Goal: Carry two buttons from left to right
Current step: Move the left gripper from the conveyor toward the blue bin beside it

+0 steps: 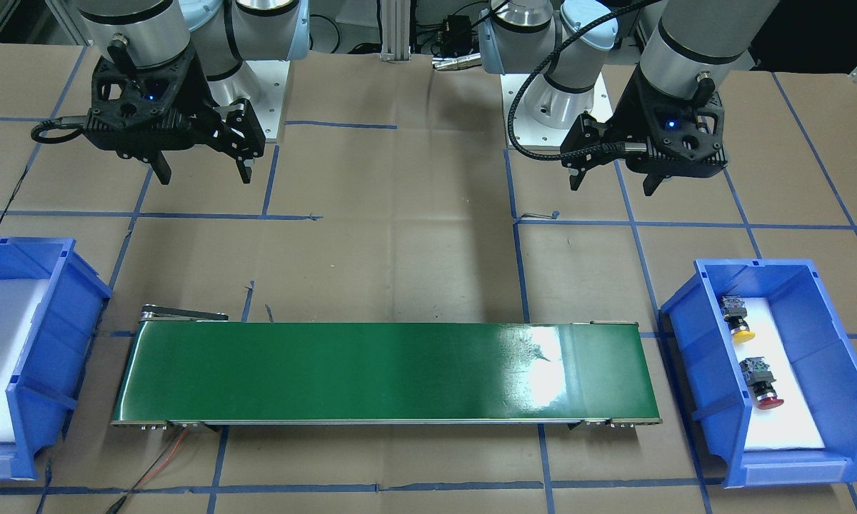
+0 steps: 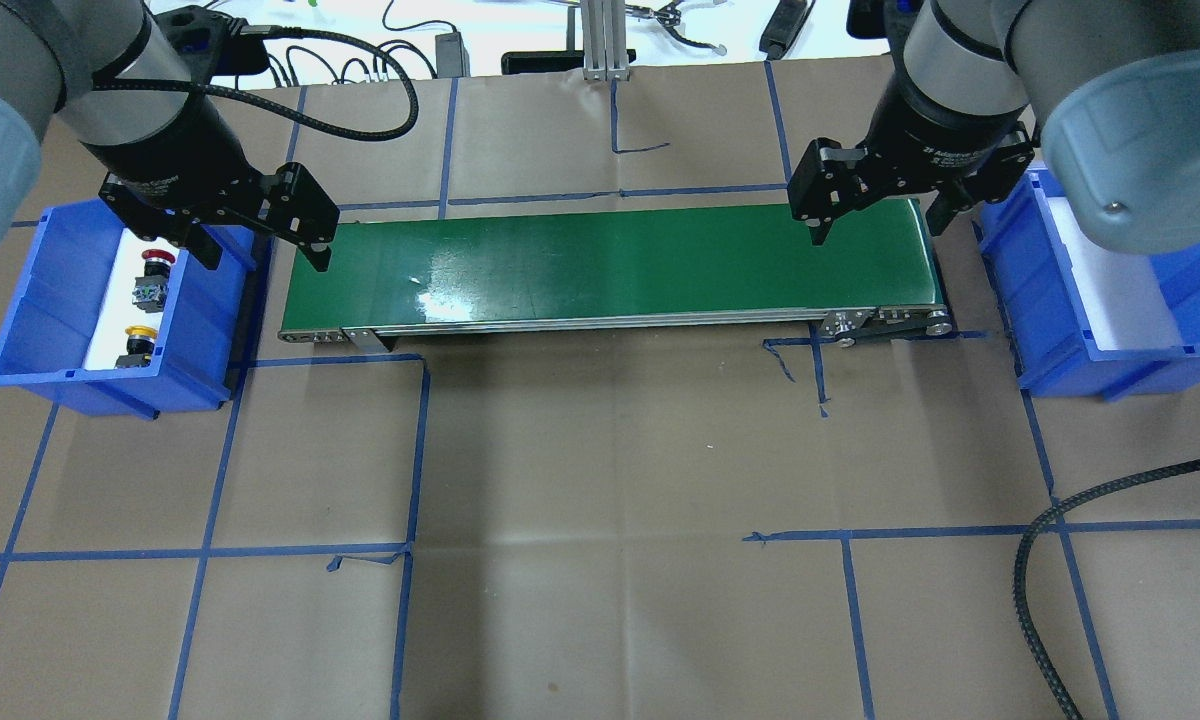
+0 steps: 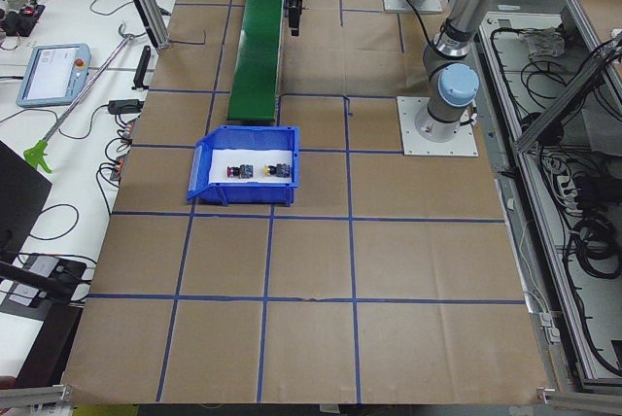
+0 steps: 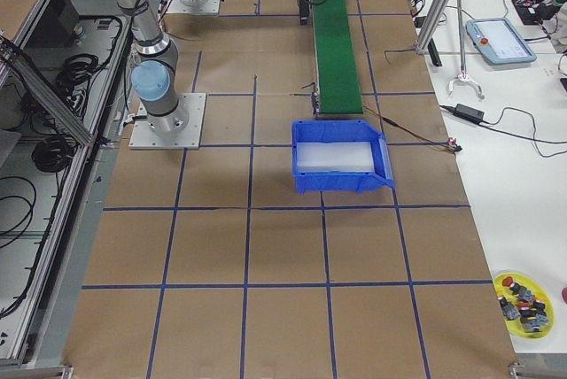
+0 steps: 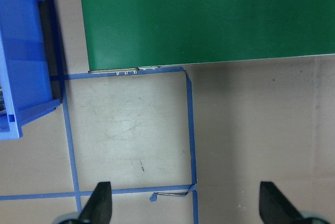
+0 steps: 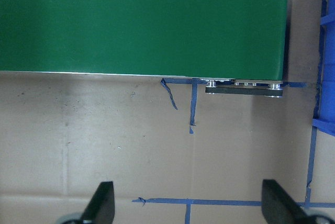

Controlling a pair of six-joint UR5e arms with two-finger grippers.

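Two buttons lie on white foam inside the left blue bin (image 2: pixel 200 335): the red-capped one (image 2: pixel 155 262) farther from the robot, the yellow-capped one (image 2: pixel 140 335) nearer. The front view shows the yellow button (image 1: pixel 739 321) and the red button (image 1: pixel 764 385) too. My left gripper (image 2: pixel 263 262) hangs open and empty, high above the paper beside the bin and the belt's left end; its fingers (image 5: pixel 99 203) stand wide apart. My right gripper (image 2: pixel 875 232) is open and empty above the paper beside the belt's right end, seen also as the right gripper (image 6: pixel 189 205).
A green conveyor belt (image 2: pixel 610 265) runs between the two bins. The right blue bin (image 2: pixel 1060 330) holds only white foam. Blue tape lines cross the brown paper. A black cable (image 2: pixel 1060 560) lies at the near right. A yellow dish (image 4: pixel 523 299) of spare parts sits far off.
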